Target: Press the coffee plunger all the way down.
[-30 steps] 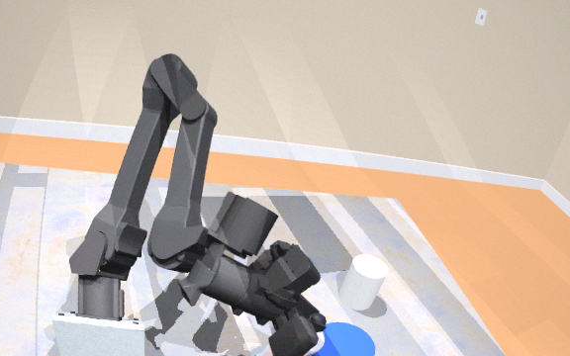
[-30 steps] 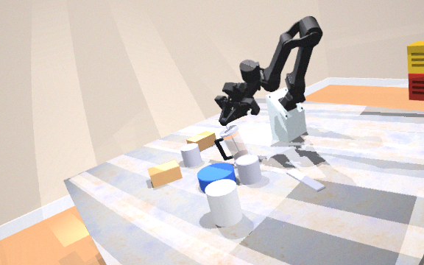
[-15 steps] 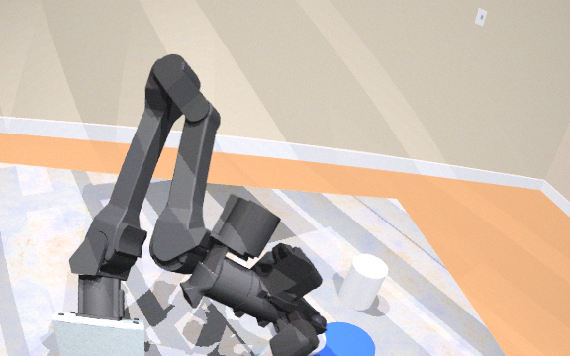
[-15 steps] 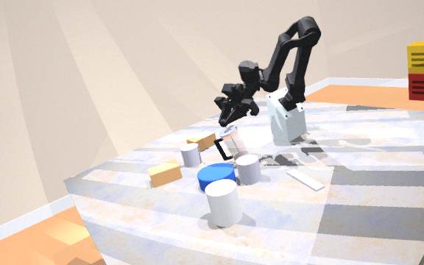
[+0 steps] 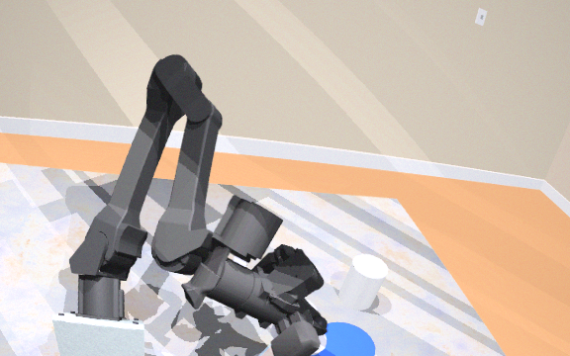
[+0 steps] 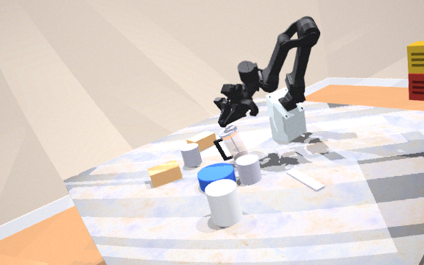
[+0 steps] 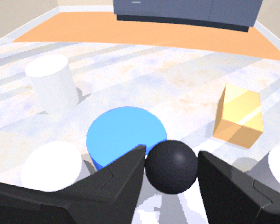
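Firmly clamped on the black plunger knob (image 7: 171, 167), the gripper (image 7: 169, 176) sits just above the coffee press (image 6: 232, 144), a blue cylinder (image 7: 126, 135) just beyond its fingertips.

The top view looks down from high at the arm's side, close in. The exterior view stands far off across the table (image 6: 308, 221), facing the arm. The wrist view looks out between the fingers. All share the blue disc (image 6: 216, 176).
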